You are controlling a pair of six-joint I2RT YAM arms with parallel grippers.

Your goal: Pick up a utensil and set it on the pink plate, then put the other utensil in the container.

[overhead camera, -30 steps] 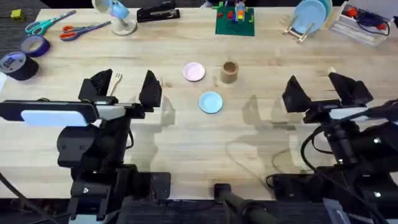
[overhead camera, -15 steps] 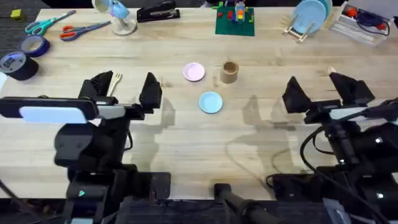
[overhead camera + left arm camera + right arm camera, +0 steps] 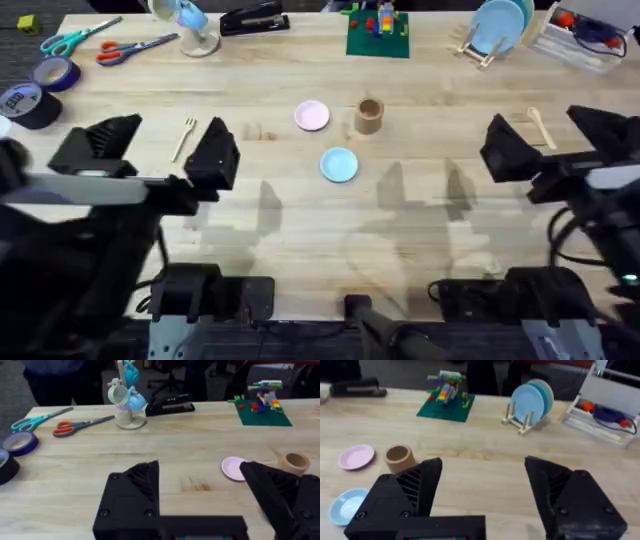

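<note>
I have the left pincer [image 3: 155,150] spread wide above the left side of the tabletop [image 3: 300,220], holding nothing, and the fork [image 3: 184,137] lies flat on the wood between its two fingers in the overhead view, tines pointing away from me. My right pincer [image 3: 560,140] is likewise wide and empty over the right side, with the spoon [image 3: 541,127] lying flat between its fingers, angled, rounded end toward the far edge. The pink plate [image 3: 312,116] sits near the middle of the tabletop with nothing on it, and the cup [image 3: 369,115] stands upright just to its right, apart from it. A blue plate [image 3: 339,164] rests nearer to me, below the gap between those two. From the left wrist I see the pink plate [image 3: 233,468] and the cup [image 3: 293,462] beyond my finger; from the right wrist I see the pink plate [image 3: 356,456], cup [image 3: 399,458] and blue plate [image 3: 346,506] past the finger.
</note>
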